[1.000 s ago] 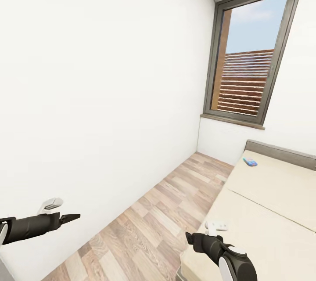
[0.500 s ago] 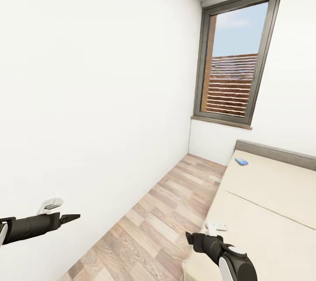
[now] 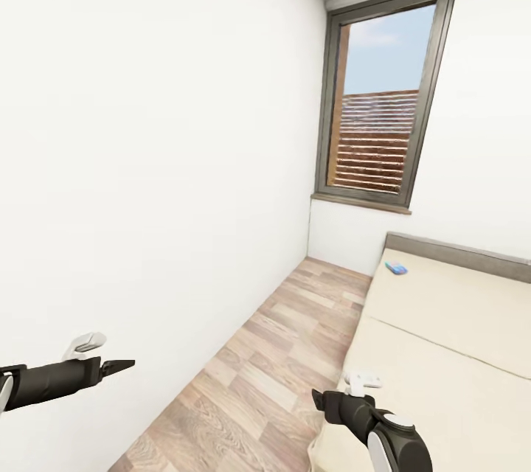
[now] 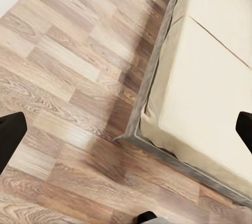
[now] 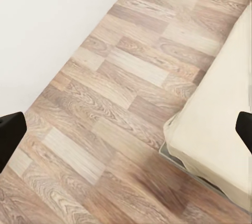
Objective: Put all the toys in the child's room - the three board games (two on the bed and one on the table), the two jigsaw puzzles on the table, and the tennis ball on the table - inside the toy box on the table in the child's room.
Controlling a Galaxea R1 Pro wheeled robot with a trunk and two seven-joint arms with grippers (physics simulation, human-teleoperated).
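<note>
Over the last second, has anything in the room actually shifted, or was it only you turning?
Only the view moved: the head camera swung right, so the window, the bed and the small blue board game near its headboard slid left in the picture. Nothing was grasped or let go. The left gripper and right gripper sit where they were in the view, both empty.
</note>
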